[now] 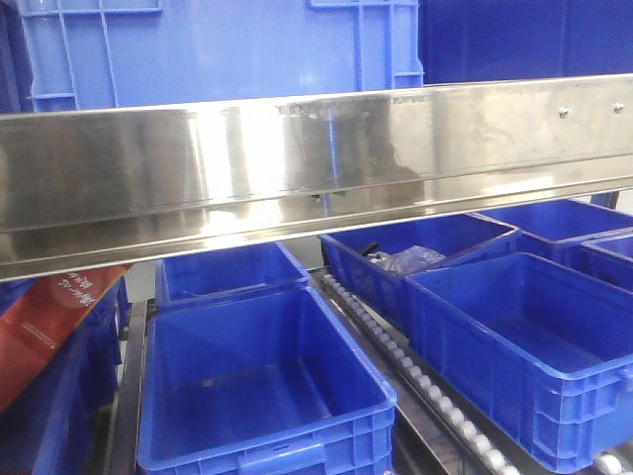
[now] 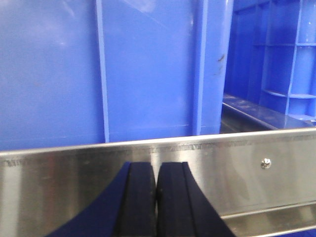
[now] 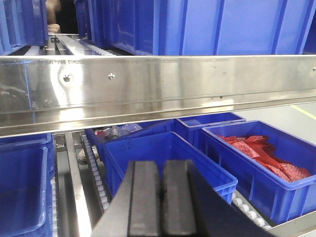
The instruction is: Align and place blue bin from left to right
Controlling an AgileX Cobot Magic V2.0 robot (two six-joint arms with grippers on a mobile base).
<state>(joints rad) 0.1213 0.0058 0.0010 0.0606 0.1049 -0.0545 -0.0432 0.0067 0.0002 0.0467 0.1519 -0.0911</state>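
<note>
Steel shelf rail spans the front view; upper-tier blue bin sits behind and above it, left of centre, its ribbed wall filling the left wrist view. Lower tier: several open blue bins on roller tracks, one in the right wrist view holding red packets. Left gripper pads pressed together before the rail, nothing between; right gripper likewise closed, empty, below the rail.

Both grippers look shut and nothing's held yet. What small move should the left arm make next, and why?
Probably open the left gripper and lift it over the stainless steel rail toward the ribbed wall of the large blue plastic bin. Its black pads are pressed together, empty, below the rail's top edge, so it cannot grip or push the bin yet.
</note>
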